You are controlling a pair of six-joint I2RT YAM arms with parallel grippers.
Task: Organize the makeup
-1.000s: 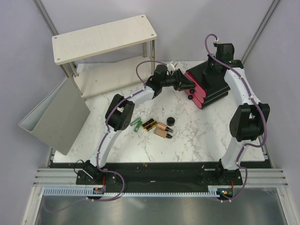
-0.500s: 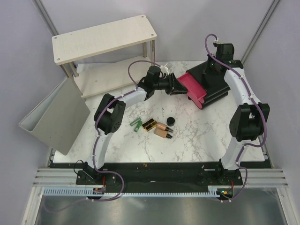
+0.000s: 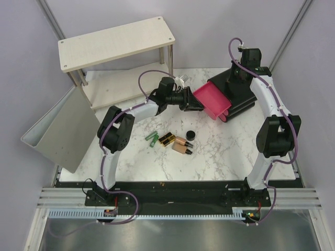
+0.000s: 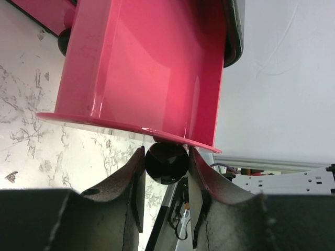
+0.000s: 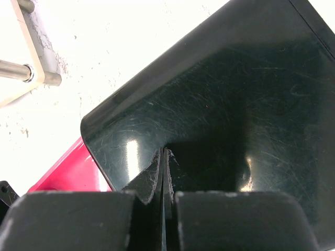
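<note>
Makeup all loose on the bench (image 3: 225, 157), left of the black box (image 3: 242, 93) and on its near side, well apart from it:
- two green tubes (image 3: 151, 138) farthest from the box, lying side by side
- black-and-gold case (image 3: 166, 138) just beside the tubes, on the box side
- two beige bottles (image 3: 182, 145) next along toward the box, lying flat, side by side, black caps pointing toward the box side
- round black jar (image 3: 190, 135) closest of the set to the box, upright, a small gap from the bottles

None of it in the box or in any drawer.

Pink drawer (image 3: 212, 100) pulled well out of the box's left face, back end at the box opening, open top facing up. More pink drawer fronts (image 3: 222, 114) below it, shut in the box.

Left fingers (image 4: 128, 180) at the drawer's front, far left of the box: clamped on the drawer's round black knob (image 4: 166, 162), one finger on each side, knob sitting just under the drawer's front lip.

Right fingers (image 5: 149, 183) above the box: pressed together, only a thin slit between them, nothing held, tips down at the box's glossy black top. Firm contact or a hair off: cannot tell.

Left of the box, at the bench's far corner: pale wooden shelf (image 3: 116, 42) on metal legs. Grey bin (image 3: 63, 130) on the bench at its left edge, tilted.
</note>
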